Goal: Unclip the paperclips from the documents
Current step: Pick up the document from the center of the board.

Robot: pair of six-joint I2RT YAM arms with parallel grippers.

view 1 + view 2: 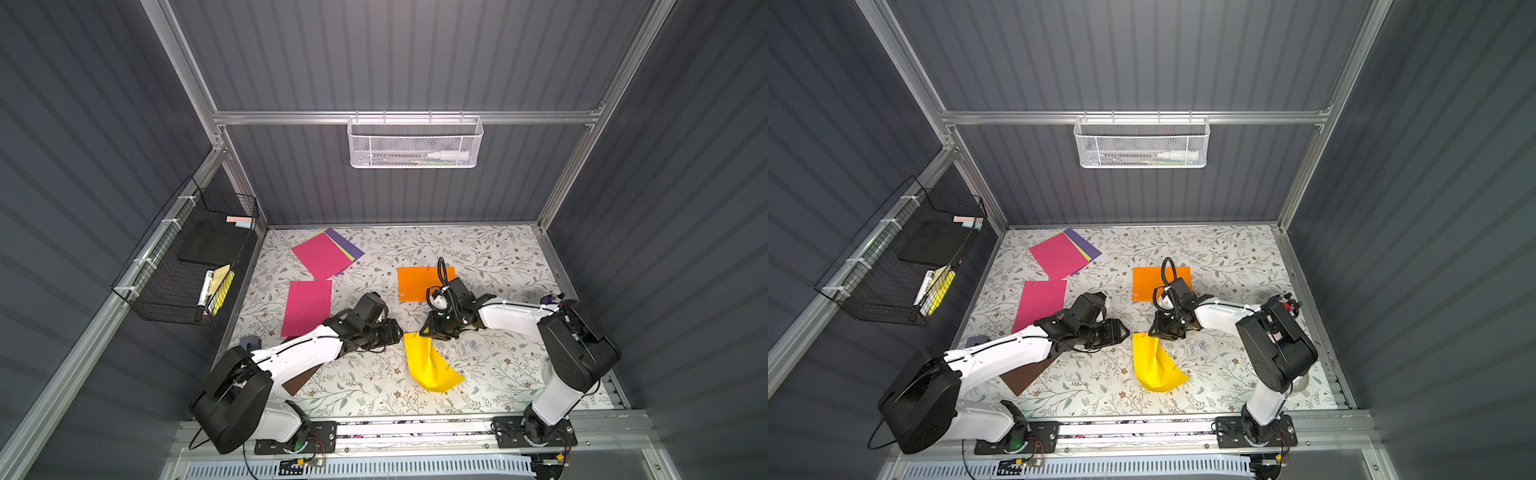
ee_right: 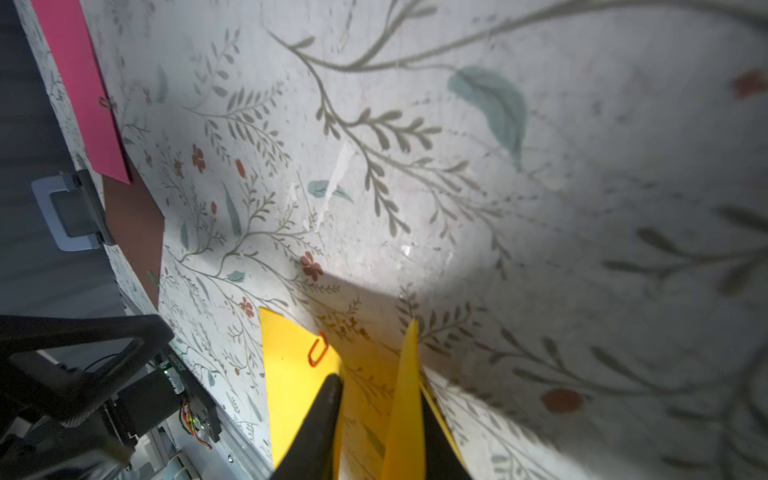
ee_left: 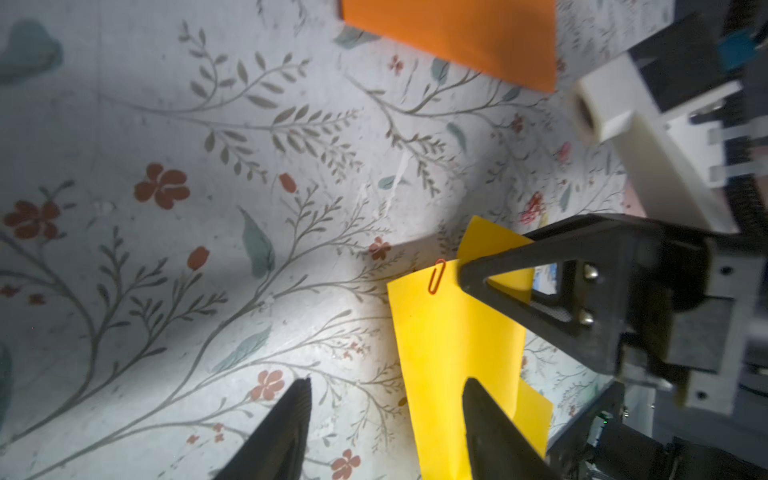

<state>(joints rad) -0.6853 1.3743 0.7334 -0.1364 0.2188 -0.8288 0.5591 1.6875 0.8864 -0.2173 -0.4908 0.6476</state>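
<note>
One small red paperclip (image 3: 436, 276) sits on the edge of the yellow sheet (image 1: 430, 365), near a corner raised off the floral table (image 1: 490, 257). The sheet lies mid-table between the two arms, buckled into a ridge, well apart from the orange sheet (image 1: 415, 282) and a magenta sheet (image 1: 307, 309) farther off.

The right gripper (image 2: 378, 386) has its jaws drawn narrow with a fold of yellow paper between them; I take it to be holding that edge up. The left gripper (image 3: 387, 380) stands wide and empty just beside the sheet, facing the clip.

Paper like this looks light and floppy; it creases at once and would likely slide or tear if tugged, so it wants pinning close to the clip, much as the right gripper seems to be doing. The clip is thin wire, probably stiff, springy and slick; I would take it by the loop that pokes past the edge and draw it straight off along the sheet, not twist it.
</note>
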